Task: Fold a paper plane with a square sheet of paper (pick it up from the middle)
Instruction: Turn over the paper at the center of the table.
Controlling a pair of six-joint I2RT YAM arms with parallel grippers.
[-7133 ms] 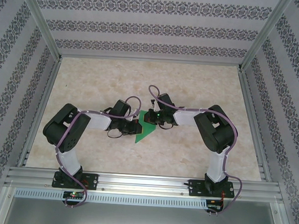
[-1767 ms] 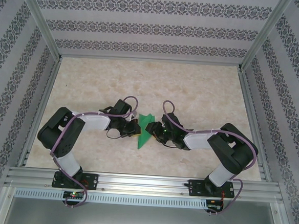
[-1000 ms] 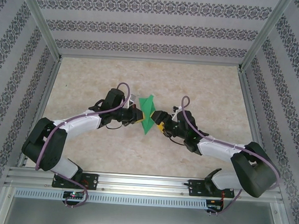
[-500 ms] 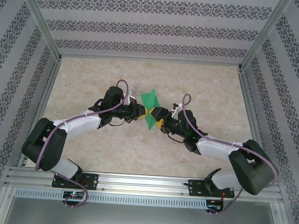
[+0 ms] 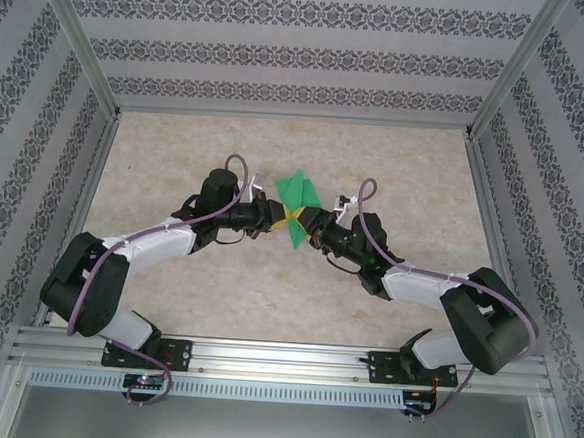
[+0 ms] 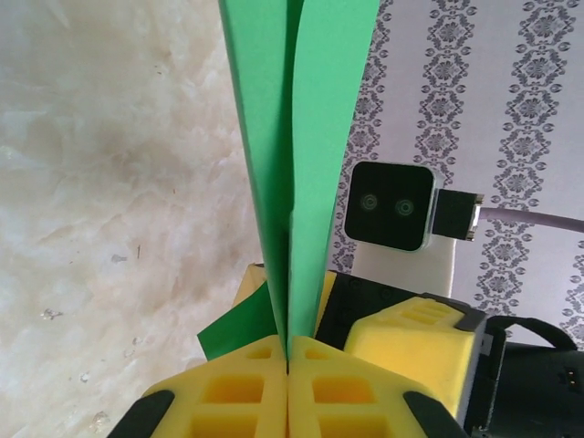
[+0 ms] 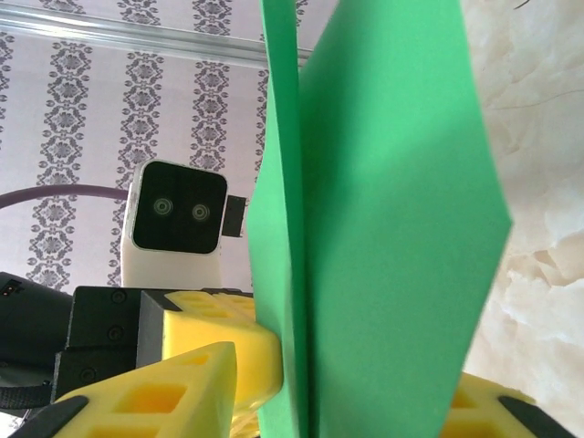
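Paper plane clamped in left tool.

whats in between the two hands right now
The folded green paper, held off the table. In the top view it stands between the left hand and right hand; the left wrist view shows the left hand's fingers pinching it.

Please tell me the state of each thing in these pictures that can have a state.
Bright green folded paper sheet: creased along the middle, held in the air.
Left end effector: shut on the paper.
Right end effector: straddles the paper; whether it grips is unclear.
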